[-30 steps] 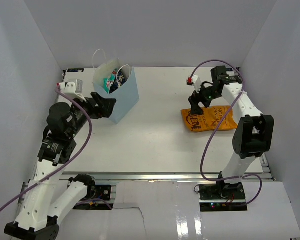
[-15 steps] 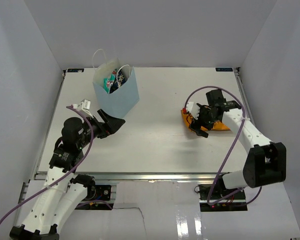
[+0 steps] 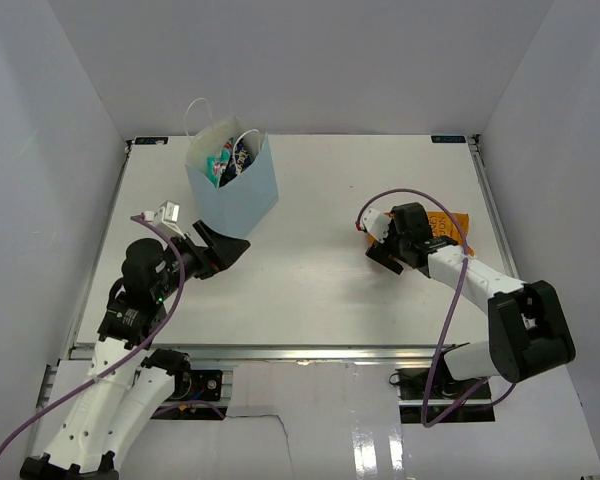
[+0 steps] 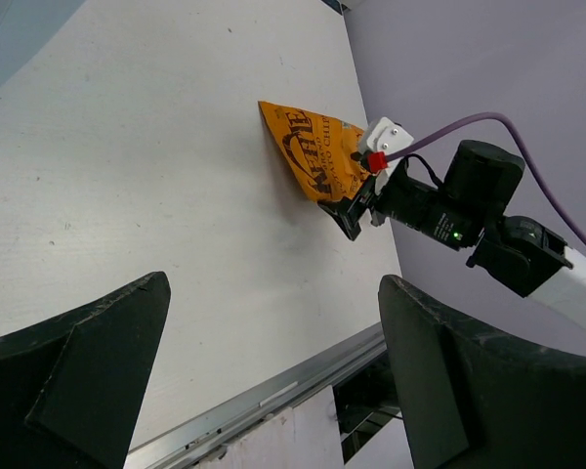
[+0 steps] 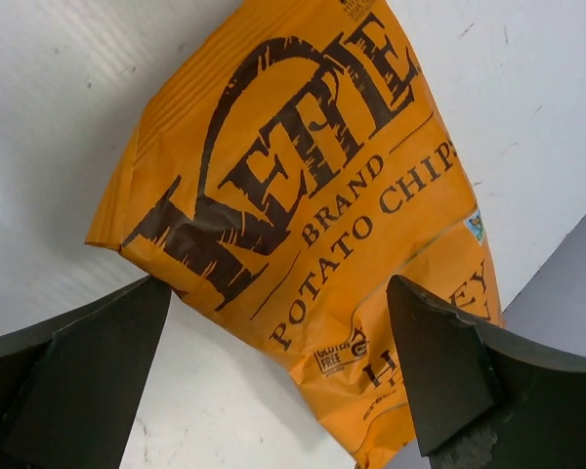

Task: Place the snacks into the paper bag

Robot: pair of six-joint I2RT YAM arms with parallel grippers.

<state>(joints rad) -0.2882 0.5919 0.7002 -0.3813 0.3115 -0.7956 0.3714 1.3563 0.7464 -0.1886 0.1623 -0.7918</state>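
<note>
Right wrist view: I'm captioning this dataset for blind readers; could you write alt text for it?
An orange Kettle Brand potato chips bag fills most of the frame, lying on the white table. The right gripper is open, its two dark fingers rising from the bottom corners, flanking the bag.

orange crisp bag (image 3: pixel 454 219) mostly behind right tool (image 3: pixel 382 255)

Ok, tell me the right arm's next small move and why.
Probably ease the right gripper down onto the orange crisp bag so its near edge sits between the fingers. They stand open on either side of it, nothing is gripped, and the bag lies on the table, far from the paper bag.
</note>
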